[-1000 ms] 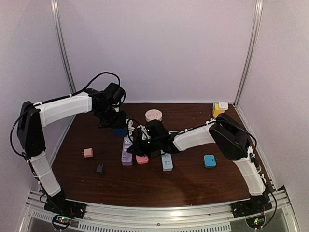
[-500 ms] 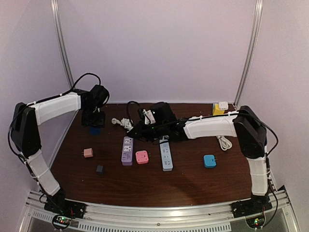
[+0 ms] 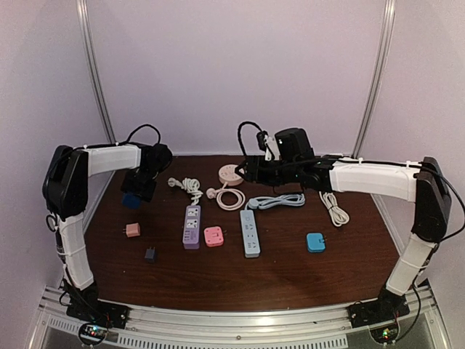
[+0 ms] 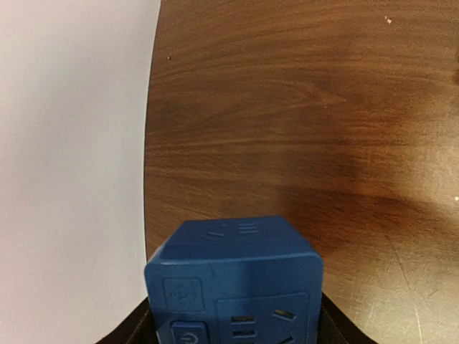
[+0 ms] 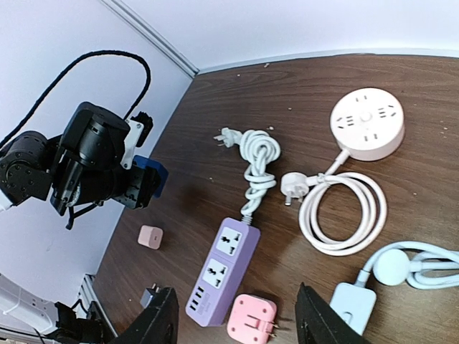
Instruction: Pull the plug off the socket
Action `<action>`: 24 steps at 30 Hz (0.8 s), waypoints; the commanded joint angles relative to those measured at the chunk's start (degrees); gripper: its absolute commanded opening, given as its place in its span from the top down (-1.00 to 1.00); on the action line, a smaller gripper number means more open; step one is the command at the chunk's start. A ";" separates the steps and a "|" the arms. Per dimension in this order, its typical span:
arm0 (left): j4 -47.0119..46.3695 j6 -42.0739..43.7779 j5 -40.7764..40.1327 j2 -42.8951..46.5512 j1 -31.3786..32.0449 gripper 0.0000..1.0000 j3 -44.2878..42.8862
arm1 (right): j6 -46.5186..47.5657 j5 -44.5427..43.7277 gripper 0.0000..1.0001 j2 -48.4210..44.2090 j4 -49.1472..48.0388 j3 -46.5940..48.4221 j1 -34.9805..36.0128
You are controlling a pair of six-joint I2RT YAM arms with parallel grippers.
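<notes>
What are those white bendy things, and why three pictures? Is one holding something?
Those are the left robot arm and the right robot arm, each ending in a pincer. One picture looks down from above; the other two come from cameras on the wrists. On the brown wooden table lie a purple power strip, a round white socket with its cord, a light blue power strip and a small pink square adapter. The left gripper pinches a dark blue cube socket. The right gripper is open, holding nothing.
</notes>
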State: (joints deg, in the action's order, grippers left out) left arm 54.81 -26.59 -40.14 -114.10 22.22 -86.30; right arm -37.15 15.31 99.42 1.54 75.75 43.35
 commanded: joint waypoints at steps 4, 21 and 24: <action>1.09 2.77 -3.74 -4.49 -0.66 0.03 -3.31 | 3.40 -5.14 -0.14 -6.76 3.21 -4.23 -1.84; 0.22 3.99 2.12 -5.85 -0.68 -0.75 -4.31 | 4.89 -5.10 -0.16 -5.93 5.67 -1.96 -2.27; -0.08 4.00 3.83 -5.01 -0.68 -0.81 -4.14 | 5.34 -6.17 -0.17 -5.74 6.49 -1.59 -2.25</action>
State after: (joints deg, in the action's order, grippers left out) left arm 55.42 -23.07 -38.98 -120.03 22.06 -89.17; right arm -32.97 11.49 93.21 6.74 72.07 41.32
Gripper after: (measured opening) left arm 0.889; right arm 0.582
